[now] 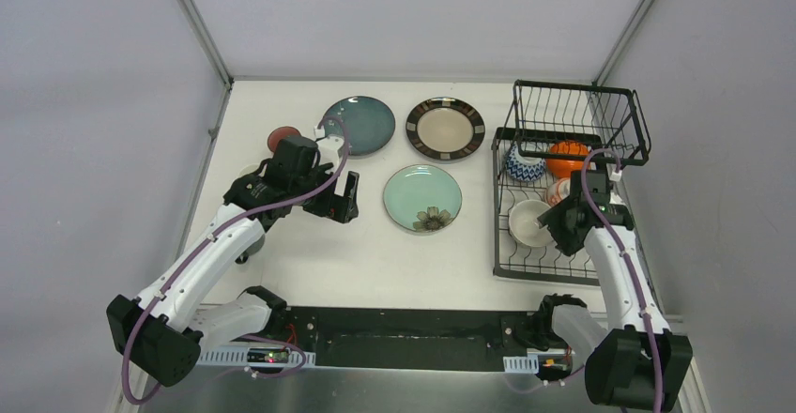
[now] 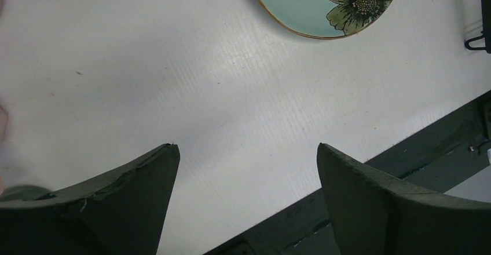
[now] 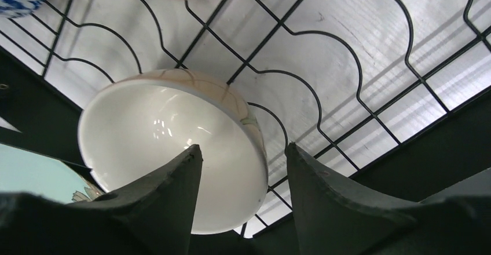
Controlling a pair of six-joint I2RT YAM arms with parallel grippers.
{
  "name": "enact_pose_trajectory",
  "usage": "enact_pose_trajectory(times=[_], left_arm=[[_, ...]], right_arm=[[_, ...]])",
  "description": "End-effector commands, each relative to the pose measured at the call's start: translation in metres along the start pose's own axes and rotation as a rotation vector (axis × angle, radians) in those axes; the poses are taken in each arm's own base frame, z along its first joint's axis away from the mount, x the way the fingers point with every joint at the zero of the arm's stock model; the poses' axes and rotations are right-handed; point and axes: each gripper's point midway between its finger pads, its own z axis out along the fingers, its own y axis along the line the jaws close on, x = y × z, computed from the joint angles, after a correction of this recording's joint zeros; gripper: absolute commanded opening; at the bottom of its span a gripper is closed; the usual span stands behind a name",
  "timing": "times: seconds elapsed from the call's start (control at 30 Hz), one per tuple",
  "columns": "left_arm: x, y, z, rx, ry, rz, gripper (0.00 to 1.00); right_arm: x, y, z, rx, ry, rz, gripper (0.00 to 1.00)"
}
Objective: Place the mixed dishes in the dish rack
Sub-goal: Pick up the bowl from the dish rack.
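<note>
Right gripper [image 3: 243, 146] is down in the rack [image 1: 563, 103], lower tray, at the white bowl [image 3: 156, 127]. Jaws are spread and straddle the bowl's rim: one finger inside the bowl, the other outside, with a gap to the wall, so no pinch. The bowl sits tilted on the tray wires, near end of the tray.

Also in the rack, further back on the lower tray: blue bowl [image 1: 524, 162] and orange bowl [image 1: 568, 160], side by side under the front edge of the raised basket. A small bowl with orange markings is between them and the white bowl.

Left gripper [image 2: 246, 146] hangs over bare worktop [image 1: 375, 253], jaws spread wide, nothing between them. Mint plate [image 2: 301, 0] lies flat just to its right, not touching.

Not loaded, flat on the worktop: teal plate [image 1: 359, 124] and beige plate [image 1: 445, 129] at the back, side by side and apart, with the mint plate in front of them. Red bowl [image 1: 280, 135] is left of the teal plate, partly hidden by the left arm
</note>
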Motion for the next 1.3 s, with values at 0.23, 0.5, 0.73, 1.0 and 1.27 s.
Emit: enact_pose_trajectory(times=[0.23, 0.5, 0.73, 1.0, 1.27], left_arm=[[-0.013, -0.02, 0.003, 0.101, -0.04, -0.076, 0.83], [-0.028, -0.045, -0.001, 0.23, -0.046, -0.124, 0.79], [-0.049, -0.066, -0.009, 0.34, -0.072, -0.095, 0.76], [-0.072, -0.096, -0.005, 0.502, -0.052, -0.163, 0.71], [-0.08, -0.101, 0.006, 0.53, -0.057, -0.151, 0.71]], right_arm=[[-0.005, 0.018, -0.012, -0.115, -0.014, -0.023, 0.07], [-0.013, 0.027, -0.049, -0.197, -0.061, -0.118, 0.0], [-0.014, 0.036, -0.092, -0.239, -0.104, -0.25, 0.0], [0.016, 0.077, -0.124, -0.466, -0.082, -0.276, 0.0], [0.051, 0.123, -0.137, -0.618, -0.045, -0.324, 0.0]])
